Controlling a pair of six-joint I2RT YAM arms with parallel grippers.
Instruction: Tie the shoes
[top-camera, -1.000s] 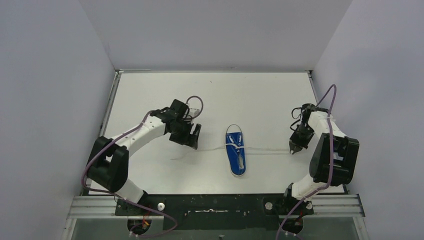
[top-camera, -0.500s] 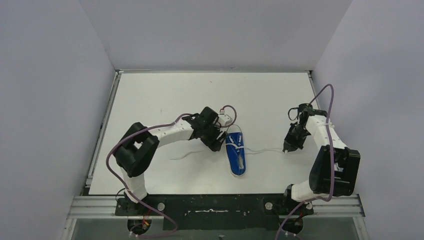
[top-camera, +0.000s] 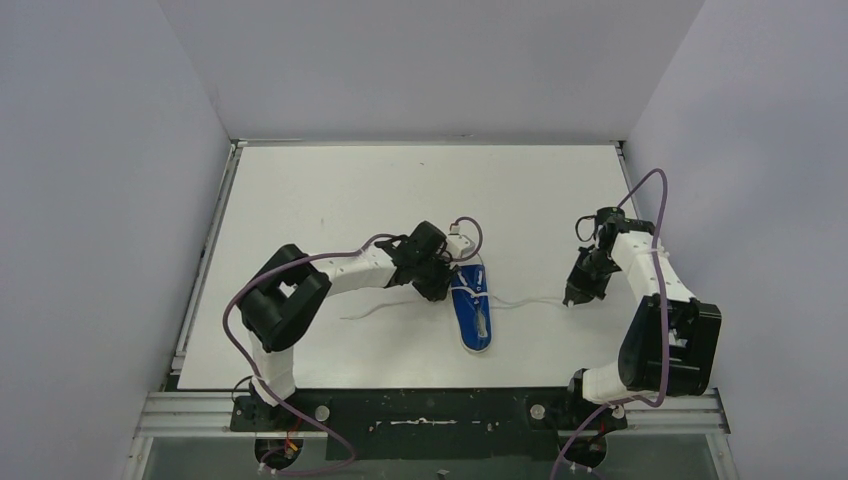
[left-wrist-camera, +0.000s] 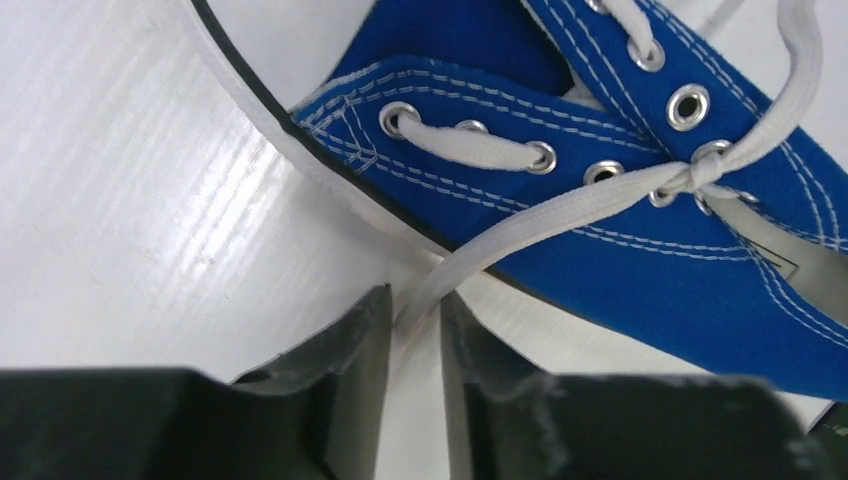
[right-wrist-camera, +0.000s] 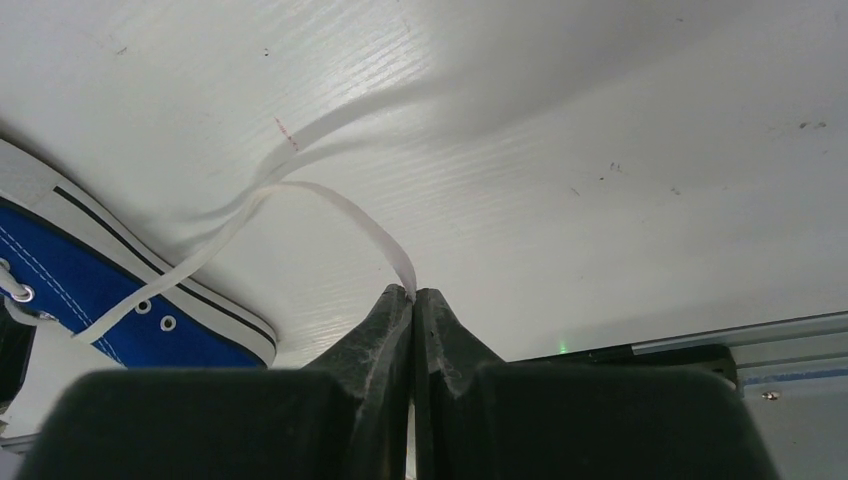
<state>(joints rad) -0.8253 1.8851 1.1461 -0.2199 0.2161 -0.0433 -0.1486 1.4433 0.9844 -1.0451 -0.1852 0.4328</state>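
shoe (top-camera: 471, 306) mid tabletop (top-camera: 330, 190), heel toward bases | left gripper (left-wrist-camera: 415, 300) at shoe's left side, slightly spread around left lace (left-wrist-camera: 560, 215) | right gripper (right-wrist-camera: 413, 295) pressed together, pinching right lace (right-wrist-camera: 340, 205) end

No text, label, brand, number or sign can be read in any of the views.
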